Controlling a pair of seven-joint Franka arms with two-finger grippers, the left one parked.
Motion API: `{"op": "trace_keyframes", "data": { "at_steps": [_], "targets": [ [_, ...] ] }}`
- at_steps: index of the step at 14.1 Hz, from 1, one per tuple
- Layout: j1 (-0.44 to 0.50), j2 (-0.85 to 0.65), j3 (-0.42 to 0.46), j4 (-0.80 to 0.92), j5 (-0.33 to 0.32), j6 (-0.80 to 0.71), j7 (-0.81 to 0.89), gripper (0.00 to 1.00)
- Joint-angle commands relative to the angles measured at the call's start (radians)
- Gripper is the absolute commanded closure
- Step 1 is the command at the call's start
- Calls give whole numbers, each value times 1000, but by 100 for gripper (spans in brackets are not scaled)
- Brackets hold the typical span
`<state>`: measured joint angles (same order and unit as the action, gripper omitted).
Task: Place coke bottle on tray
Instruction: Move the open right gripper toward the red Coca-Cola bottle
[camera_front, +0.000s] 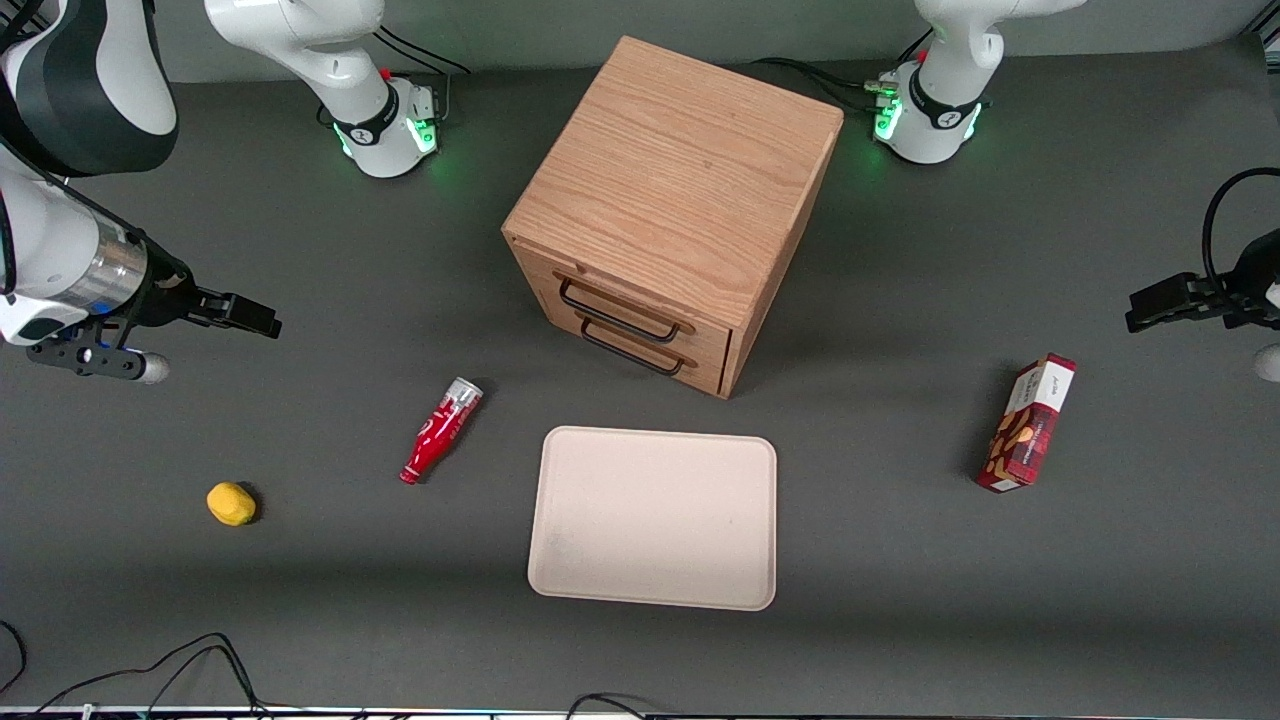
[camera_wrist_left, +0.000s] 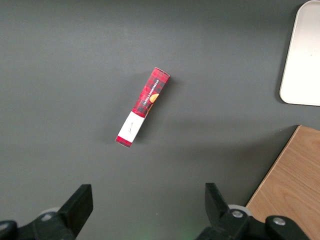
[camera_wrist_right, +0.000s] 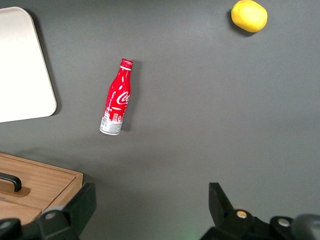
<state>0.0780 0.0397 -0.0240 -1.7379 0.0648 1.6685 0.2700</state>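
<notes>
The coke bottle (camera_front: 441, 430) lies on its side on the dark table, red with white lettering, silvery base toward the cabinet and red cap toward the front camera. It also shows in the right wrist view (camera_wrist_right: 116, 98). The beige tray (camera_front: 655, 516) lies flat and bare beside the bottle, in front of the cabinet's drawers; its corner shows in the right wrist view (camera_wrist_right: 22, 70). My gripper (camera_front: 262, 317) hangs above the table toward the working arm's end, farther from the front camera than the bottle and apart from it. Its fingers (camera_wrist_right: 82, 200) are spread wide with nothing between them.
A wooden drawer cabinet (camera_front: 675, 205) with two black handles stands mid-table, farther from the front camera than the tray. A yellow lemon-like object (camera_front: 231, 503) lies near the working arm's end. A red snack box (camera_front: 1027, 423) lies toward the parked arm's end.
</notes>
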Motion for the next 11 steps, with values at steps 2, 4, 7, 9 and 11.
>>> {"op": "trace_keyframes", "data": {
  "at_steps": [2,4,7,9,11],
  "targets": [
    [5,9,-8,23,-5,-23,20,0],
    [3,28,-8,73,-5,-35,20,0],
    [19,77,-4,129,3,-58,116,0],
    [25,110,10,132,0,-49,199,0],
    [25,121,28,101,3,-38,205,0]
  ]
}}
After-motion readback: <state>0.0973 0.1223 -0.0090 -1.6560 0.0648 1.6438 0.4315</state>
